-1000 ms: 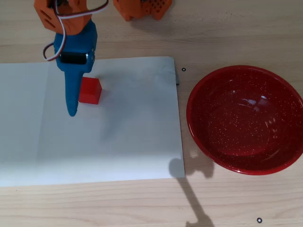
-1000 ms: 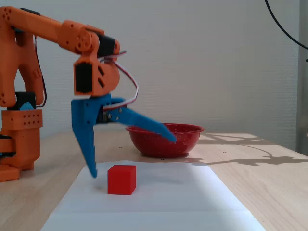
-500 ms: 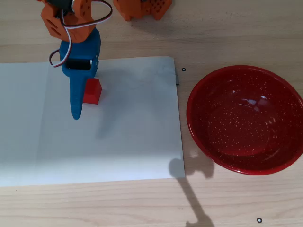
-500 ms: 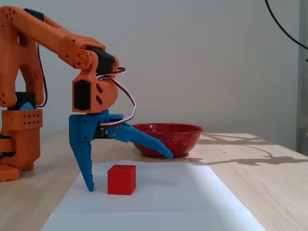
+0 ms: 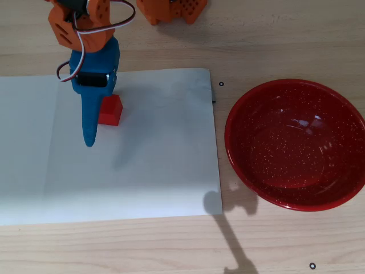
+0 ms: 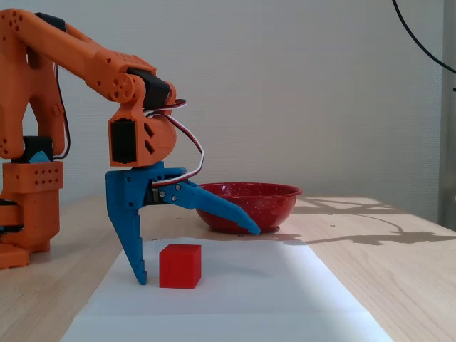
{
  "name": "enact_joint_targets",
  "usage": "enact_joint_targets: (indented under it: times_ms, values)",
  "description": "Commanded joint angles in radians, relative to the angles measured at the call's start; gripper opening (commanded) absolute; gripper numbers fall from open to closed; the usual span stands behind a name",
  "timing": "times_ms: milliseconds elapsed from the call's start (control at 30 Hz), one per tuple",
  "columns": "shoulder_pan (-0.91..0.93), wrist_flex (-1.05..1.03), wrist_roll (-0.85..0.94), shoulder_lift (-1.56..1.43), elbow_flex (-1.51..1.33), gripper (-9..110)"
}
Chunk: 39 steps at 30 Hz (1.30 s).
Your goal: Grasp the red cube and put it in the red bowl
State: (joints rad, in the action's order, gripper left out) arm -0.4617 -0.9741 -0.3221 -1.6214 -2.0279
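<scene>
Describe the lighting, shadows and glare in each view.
Overhead view: bright glare streaks on the glossy inside of the red bowl; a dark, thin shadow crosses the table near the white paper's lower right corner; the red cube is sharp. Fixed view: sunlight patches and branching shadows lie on the table at right; the open gripper and cube are in focus.

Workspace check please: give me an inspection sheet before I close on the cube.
Surface: wooden table with a white paper sheet laid flat.
Job's things: red cube on the sheet; red bowl empty, off the sheet, right in the overhead view.
Clutter: nothing seen.
Pincer: pincer open, one finger down beside the cube, the other raised above it.
Cables: white-and-red wires looped at the wrist.
Surroundings: plain wall; orange arm base.
</scene>
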Motion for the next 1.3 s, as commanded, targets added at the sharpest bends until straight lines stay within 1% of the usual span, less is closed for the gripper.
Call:
enact_joint_targets:
  times_ms: [0,367,800,900,967,1000,1100,1267]
  values:
    - [0.025,-0.008,0.009,-0.011,0.057,65]
    - [0.023,-0.041,0.011,-0.014,0.078,44]
    - [0.031,-0.048,0.021,-0.041,0.066,24]
    - [0.031,-0.041,0.021,-0.043,0.067,14]
    - [0.029,-0.04,0.025,-0.043,0.072,2]
    - [0.028,-0.046,0.028,-0.043,0.078,0]
    - [0.028,-0.12,0.04,-0.051,0.14,0]
    - [0.054,-0.394,0.083,-0.063,0.397,0]
